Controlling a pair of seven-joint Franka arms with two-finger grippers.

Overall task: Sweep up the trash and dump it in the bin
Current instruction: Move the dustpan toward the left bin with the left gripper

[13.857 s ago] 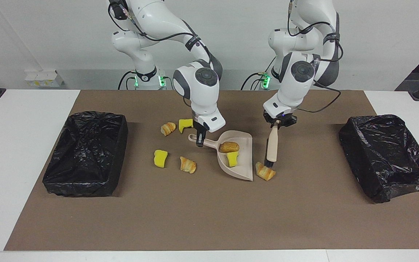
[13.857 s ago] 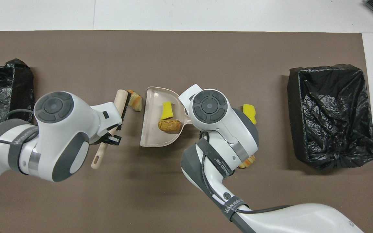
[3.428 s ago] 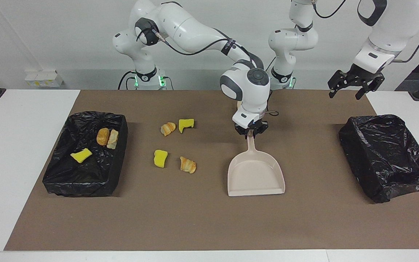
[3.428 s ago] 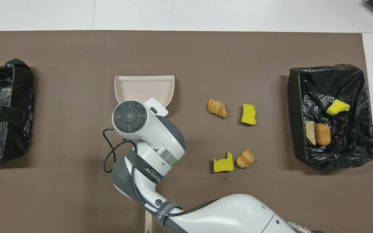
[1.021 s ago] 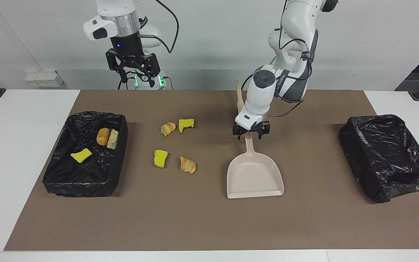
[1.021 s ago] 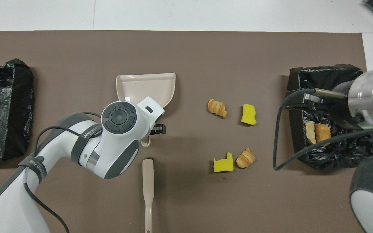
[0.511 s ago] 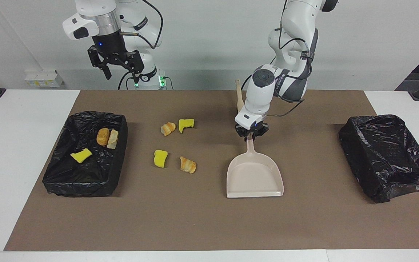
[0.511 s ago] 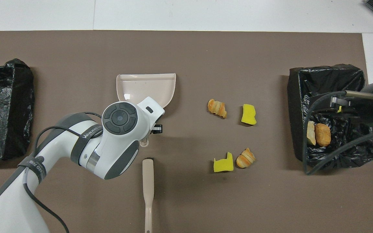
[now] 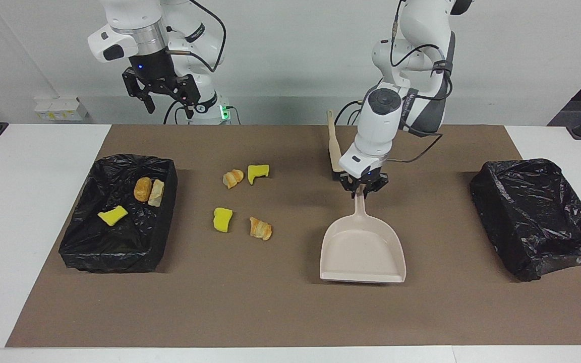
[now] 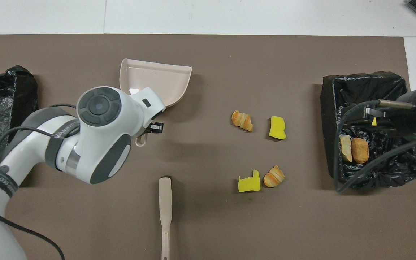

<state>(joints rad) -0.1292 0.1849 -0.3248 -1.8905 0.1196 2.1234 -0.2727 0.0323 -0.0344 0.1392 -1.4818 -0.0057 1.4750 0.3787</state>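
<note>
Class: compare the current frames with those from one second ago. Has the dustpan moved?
Yes. Held at its handle by the left end effector, the dustpan has shifted away from the robots and toward the empty bin, farther from the brush.

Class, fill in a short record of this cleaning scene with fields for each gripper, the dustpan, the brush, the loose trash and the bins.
Left gripper: shut on the dustpan handle
Right gripper: open, raised, holding nothing
Dustpan: empty, mouth facing away from the robots
Brush: lying on the mat, nearer to the robots than the dustpan, ungripped
Loose trash: two yellow sponge chunks and two bread pieces on the mat
Bin at the right arm's end: holds three pieces
Other bin: no trash visible
</note>
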